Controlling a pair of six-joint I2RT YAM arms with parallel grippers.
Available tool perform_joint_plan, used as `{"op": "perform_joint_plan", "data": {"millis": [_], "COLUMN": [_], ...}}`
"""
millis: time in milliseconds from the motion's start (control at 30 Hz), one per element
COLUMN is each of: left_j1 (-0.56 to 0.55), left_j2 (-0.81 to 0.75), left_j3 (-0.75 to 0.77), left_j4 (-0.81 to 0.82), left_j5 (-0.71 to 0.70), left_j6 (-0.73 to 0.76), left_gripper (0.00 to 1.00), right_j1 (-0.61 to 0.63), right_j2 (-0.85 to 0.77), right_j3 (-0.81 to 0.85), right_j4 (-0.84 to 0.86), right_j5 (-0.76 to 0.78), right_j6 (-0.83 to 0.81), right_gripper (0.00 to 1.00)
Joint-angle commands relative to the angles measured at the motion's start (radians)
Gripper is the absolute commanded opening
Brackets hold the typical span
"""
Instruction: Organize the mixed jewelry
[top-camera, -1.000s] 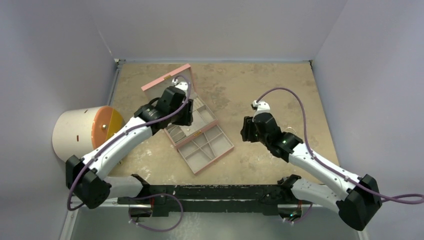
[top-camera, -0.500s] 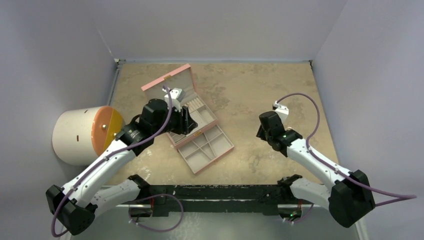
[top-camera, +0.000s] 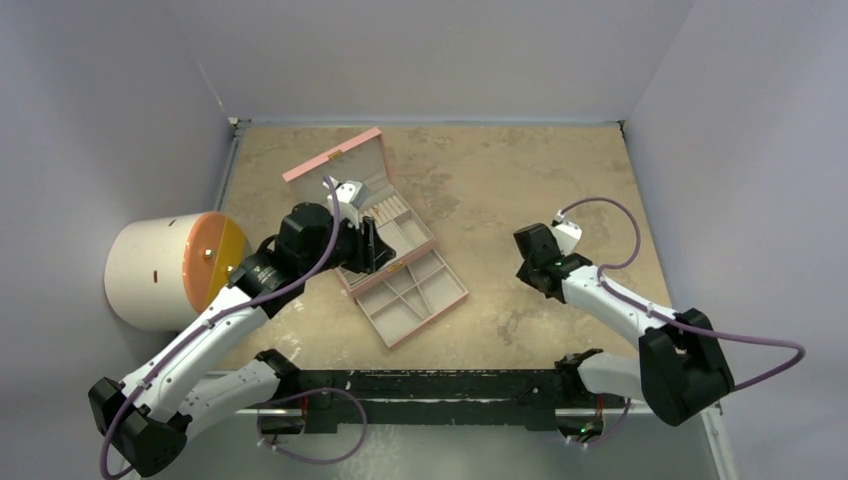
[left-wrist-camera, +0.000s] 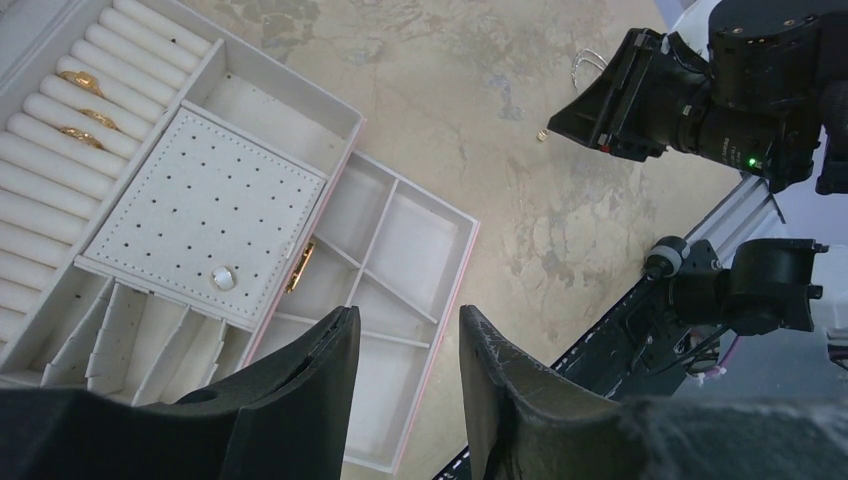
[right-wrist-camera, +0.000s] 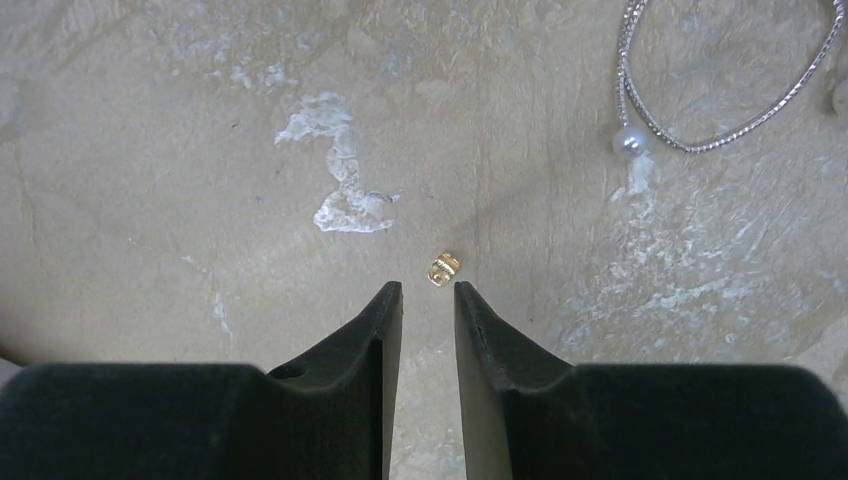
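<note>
The mixed jewelry shows in two places. A tiny gold piece (right-wrist-camera: 443, 267) lies on the table just beyond the tips of my right gripper (right-wrist-camera: 427, 290), which stands open by a narrow gap with nothing in it. A silver chain (right-wrist-camera: 720, 130) with a pearl (right-wrist-camera: 628, 140) lies farther off to the right. Three gold rings (left-wrist-camera: 80, 82) sit in the ring rolls of the open pink box (top-camera: 415, 300). My left gripper (left-wrist-camera: 405, 315) hangs open and empty above the box's front drawer; in the top view it (top-camera: 368, 245) is over the box and my right gripper (top-camera: 528, 275) is right of it.
The box's pink lid (top-camera: 335, 155) stands up at the back. A beige cylinder with an orange face (top-camera: 160, 270) lies at the left wall. A black rail (top-camera: 430, 385) runs along the near edge. Grey walls close in the table.
My right arm has swung right and drawn back, and its jaws have narrowed. My left gripper has pulled back from the box's rear part toward its front.
</note>
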Motion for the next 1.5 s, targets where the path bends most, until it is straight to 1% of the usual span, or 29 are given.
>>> {"op": "perform_joint_plan", "data": {"millis": [0, 300, 467, 667, 733, 833, 1133, 1200, 1333, 1467], "left_j1": [0.000, 0.000, 0.000, 0.000, 0.000, 0.000, 0.000, 0.000, 0.000, 0.000], "left_j2": [-0.013, -0.010, -0.010, -0.009, -0.008, -0.007, -0.006, -0.008, -0.012, -0.019], "left_j3": [-0.005, -0.008, -0.007, -0.007, -0.006, -0.006, -0.007, -0.006, -0.007, -0.011], "left_j4": [0.036, 0.034, 0.036, 0.036, 0.036, 0.035, 0.039, 0.039, 0.043, 0.056], "left_j5": [0.013, 0.011, 0.009, 0.008, 0.008, 0.007, 0.007, 0.004, -0.003, -0.005], "left_j6": [0.010, 0.012, 0.013, 0.013, 0.013, 0.013, 0.010, 0.009, 0.001, -0.015], "left_gripper": [0.40, 0.40, 0.40, 0.40, 0.40, 0.39, 0.39, 0.39, 0.39, 0.39], "right_j1": [-0.012, -0.022, -0.024, -0.025, -0.025, -0.025, -0.025, -0.025, -0.025, -0.023], "right_j2": [0.035, 0.114, 0.127, 0.119, 0.112, 0.098, 0.009, -0.023, -0.079, -0.150], "right_j3": [-0.008, 0.010, 0.012, 0.010, 0.010, 0.009, -0.005, -0.015, -0.029, -0.053], "right_j4": [0.008, 0.021, 0.023, 0.019, 0.019, 0.018, 0.032, 0.064, 0.171, 0.293], "right_j5": [0.004, -0.011, -0.012, -0.011, -0.011, -0.013, -0.058, -0.100, -0.230, -0.461], "right_j6": [0.079, 0.088, 0.091, 0.092, 0.089, 0.083, 0.013, -0.048, -0.231, -0.402], "right_gripper": [0.27, 0.22, 0.16, 0.11, 0.08, 0.00, 0.00, 0.00, 0.00, 0.00]}}
